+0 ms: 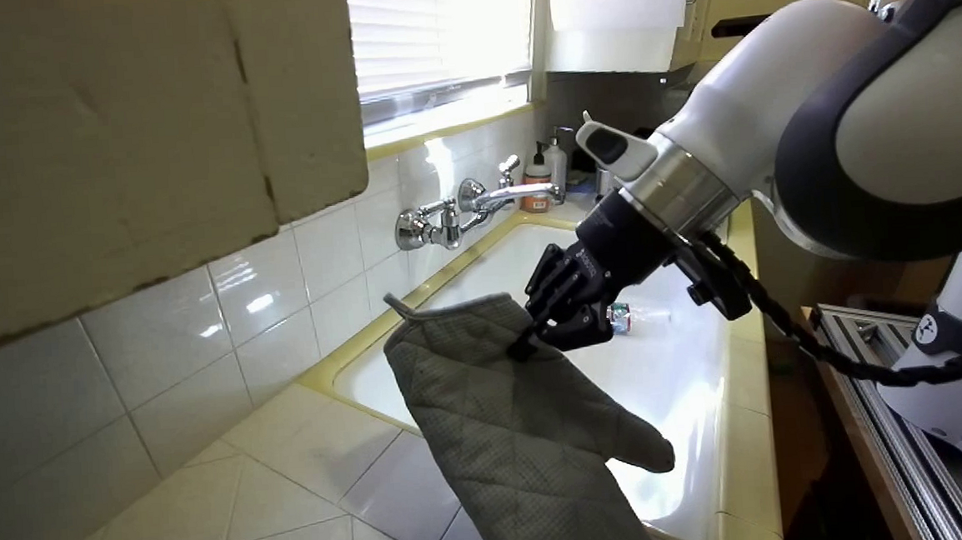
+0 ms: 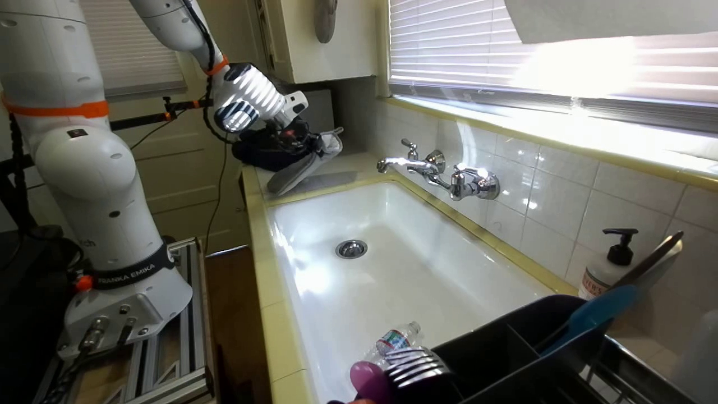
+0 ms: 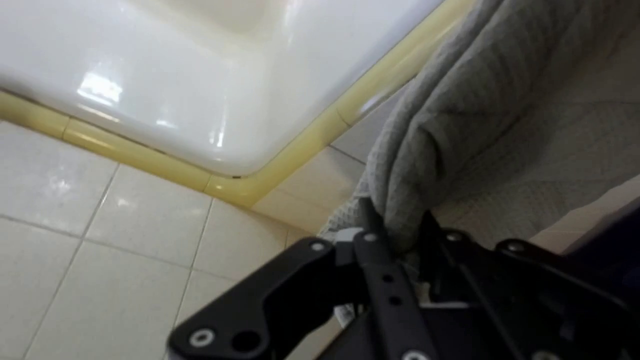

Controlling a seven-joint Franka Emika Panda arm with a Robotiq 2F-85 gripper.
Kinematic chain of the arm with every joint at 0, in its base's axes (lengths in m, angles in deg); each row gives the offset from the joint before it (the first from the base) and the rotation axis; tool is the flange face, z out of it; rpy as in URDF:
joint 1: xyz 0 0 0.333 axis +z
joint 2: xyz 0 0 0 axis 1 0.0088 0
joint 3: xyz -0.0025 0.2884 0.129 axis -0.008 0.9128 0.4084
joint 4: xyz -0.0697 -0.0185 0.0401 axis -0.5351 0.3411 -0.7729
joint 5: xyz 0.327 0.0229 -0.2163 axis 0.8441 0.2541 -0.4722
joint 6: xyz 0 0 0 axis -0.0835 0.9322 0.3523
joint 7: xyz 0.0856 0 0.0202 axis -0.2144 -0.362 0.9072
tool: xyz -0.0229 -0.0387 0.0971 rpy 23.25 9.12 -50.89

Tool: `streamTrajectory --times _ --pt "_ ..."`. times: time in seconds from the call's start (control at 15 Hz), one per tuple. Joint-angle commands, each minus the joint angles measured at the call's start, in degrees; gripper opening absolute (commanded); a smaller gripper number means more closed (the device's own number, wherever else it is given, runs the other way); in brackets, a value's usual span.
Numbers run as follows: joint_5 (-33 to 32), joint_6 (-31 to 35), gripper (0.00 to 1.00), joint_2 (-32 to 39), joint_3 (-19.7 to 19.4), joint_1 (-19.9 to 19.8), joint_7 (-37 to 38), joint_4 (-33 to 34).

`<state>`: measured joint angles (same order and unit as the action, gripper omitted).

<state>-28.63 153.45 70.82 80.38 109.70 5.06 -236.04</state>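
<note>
Tiled counter (image 1: 292, 457) runs into a yellow-edged sink (image 1: 688, 374) in an exterior view, cabinet (image 1: 146, 115) hanging over the counter's back edge. Robot's gripper (image 1: 527, 346) is clamped on a grey oven mitt (image 1: 507, 419) near its cuff; the rest dangles beside the sink's edge. Keep that pinch firm and go slow, loose cloth would likely swing. Mind the cabinet's lower edge.

In an exterior view, mitt is past the sink's drain end, above the counter; can't tell if its low tip touches. Faucet (image 2: 406, 163) juts over the sink, bottle (image 2: 392, 341) and utensil caddy (image 2: 538, 379) sit toward the opposite end. Best swing room looks to be mid-sink, wide of the faucet.

Wrist view: fingers (image 3: 392, 320) pinch a bunched fold, sink corner alongside; I'd lift the hanging part above that yellow edge before any sideways move
</note>
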Motion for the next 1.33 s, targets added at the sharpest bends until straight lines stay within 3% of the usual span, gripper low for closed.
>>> streamTrajectory --times 0.0,0.47,0.53,1.0,1.07,1.27 --pt "4.23 2.41 0.04 -4.49 -0.44 2.44 -9.21 -0.86" --pt "10.74 2.01 0.04 -11.64 2.95 2.87 -25.95 -0.28" --pt "7.75 2.03 0.18 -8.51 1.94 2.42 -21.54 0.55" --pt "8.94 2.03 0.18 -10.48 2.77 2.45 -24.28 0.46" --pt "8.95 2.03 0.04 -10.48 2.77 2.45 -24.3 0.46" --pt "9.32 3.73 0.04 -12.18 3.39 2.14 -27.98 -0.47"
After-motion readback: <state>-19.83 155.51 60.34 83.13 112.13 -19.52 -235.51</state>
